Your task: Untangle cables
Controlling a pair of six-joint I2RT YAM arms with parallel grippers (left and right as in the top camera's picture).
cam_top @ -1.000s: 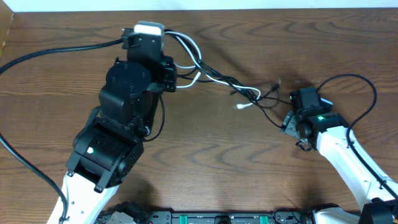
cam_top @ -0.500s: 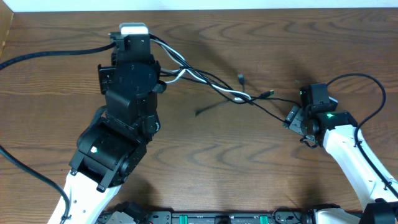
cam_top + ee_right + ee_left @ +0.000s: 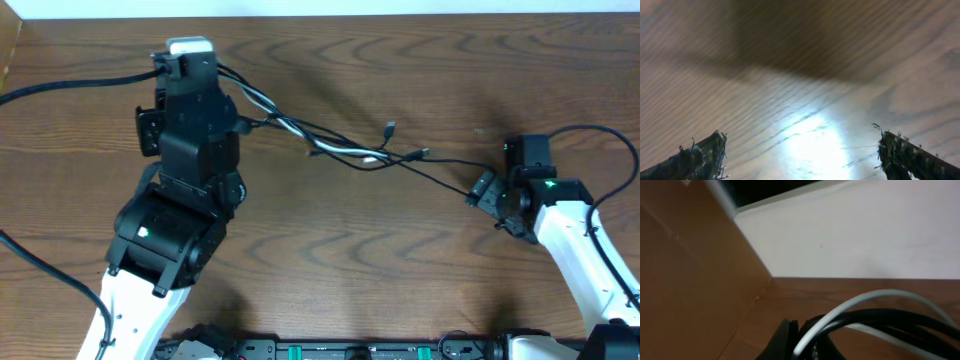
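The cables run as one strand across the wooden table, several black cables (image 3: 440,175) twisted with a white cable (image 3: 350,152). Two small plug ends (image 3: 388,127) stick out mid-strand. My left gripper (image 3: 243,122) is shut on the bundle's left end. In the left wrist view its fingers (image 3: 785,340) pinch the white cable (image 3: 875,296) and the black cables (image 3: 890,317). My right gripper (image 3: 484,192) sits at the strand's right end, open. Between its fingers (image 3: 702,157) the right wrist view shows only bare wood.
Thick black arm wires loop over the table at the far left (image 3: 70,85) and far right (image 3: 590,130). The table's back edge (image 3: 400,14) meets a white wall. A brown panel (image 3: 685,280) stands at the table's left side.
My left arm has moved left with the bundle, drawing the cables out into a longer, straighter strand. My right gripper has shifted right and opened wider.
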